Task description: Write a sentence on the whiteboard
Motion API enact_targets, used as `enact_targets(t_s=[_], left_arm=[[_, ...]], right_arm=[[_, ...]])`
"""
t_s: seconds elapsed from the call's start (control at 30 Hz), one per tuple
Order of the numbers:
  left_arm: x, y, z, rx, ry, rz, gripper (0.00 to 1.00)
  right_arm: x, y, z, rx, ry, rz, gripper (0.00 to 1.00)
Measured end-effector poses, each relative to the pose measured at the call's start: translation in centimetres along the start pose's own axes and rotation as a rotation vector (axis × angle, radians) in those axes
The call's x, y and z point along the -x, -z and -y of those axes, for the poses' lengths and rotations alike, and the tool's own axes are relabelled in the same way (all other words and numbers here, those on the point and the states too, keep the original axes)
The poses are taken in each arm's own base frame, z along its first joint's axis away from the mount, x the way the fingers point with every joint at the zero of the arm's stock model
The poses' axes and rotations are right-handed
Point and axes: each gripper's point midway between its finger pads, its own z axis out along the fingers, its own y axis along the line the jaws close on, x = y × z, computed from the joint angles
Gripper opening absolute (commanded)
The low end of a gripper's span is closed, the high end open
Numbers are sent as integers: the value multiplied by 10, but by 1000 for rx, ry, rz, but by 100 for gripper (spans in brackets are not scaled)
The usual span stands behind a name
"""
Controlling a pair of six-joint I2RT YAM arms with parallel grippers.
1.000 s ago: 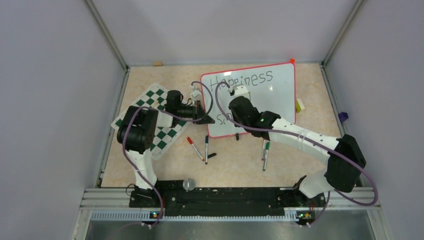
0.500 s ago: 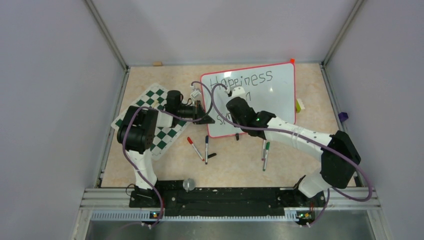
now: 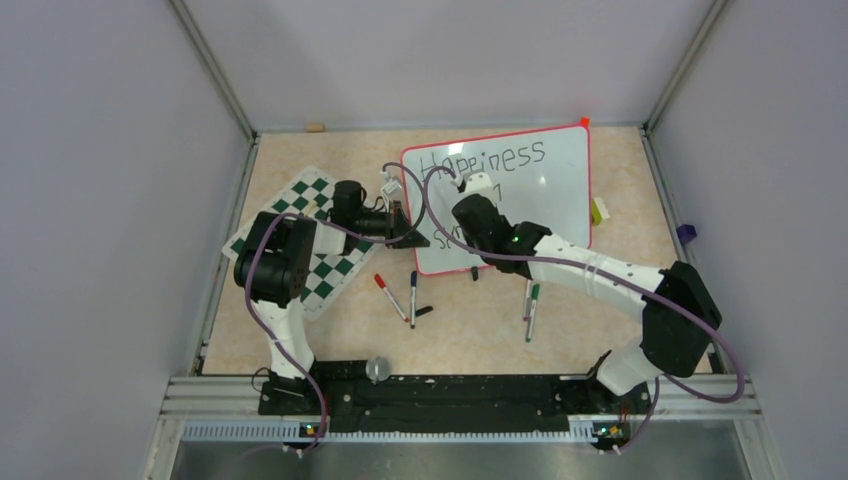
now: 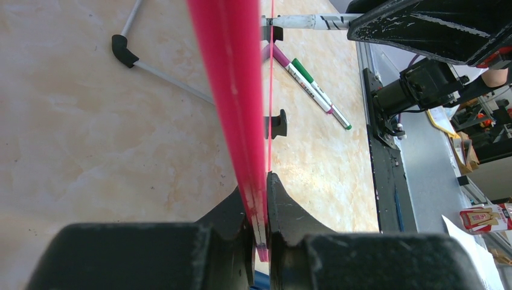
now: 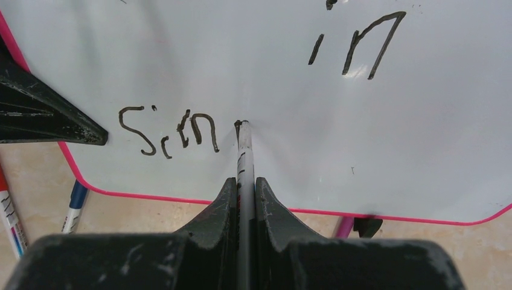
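Writing is midway: right gripper [image 5: 246, 181] pinches a marker [image 5: 243, 148], its tip touching the whiteboard [image 5: 386, 139]; left gripper [image 4: 258, 184] clamps its frame [image 4: 226, 72]. Next letter needs steady pressure.

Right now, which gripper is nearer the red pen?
Left. The left gripper clamps the whiteboard's edge just beyond the red pen; the right gripper holds a marker on the whiteboard, farther right.

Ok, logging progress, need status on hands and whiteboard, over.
Left hand shut on whiteboard edge. Right hand shut on marker, tip on whiteboard beside third-line letters. Spare markers on table, clear of writing.
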Motion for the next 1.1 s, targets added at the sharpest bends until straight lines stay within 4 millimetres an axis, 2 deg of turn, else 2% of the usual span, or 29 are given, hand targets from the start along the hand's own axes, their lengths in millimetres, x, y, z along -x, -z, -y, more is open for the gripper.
enact_targets(t_s=[0.4, 0.73, 1.1], left_arm=[[0, 0, 0, 0, 0, 0, 0], [0, 0, 0, -1, -1, 0, 0], [0, 0, 0, -1, -1, 0, 0]], right_arm=[[0, 1, 4, -18, -8, 3, 0], [-21, 3, 11, -27, -2, -39, 0], [-24, 3, -1, 42, -13, -52, 0]])
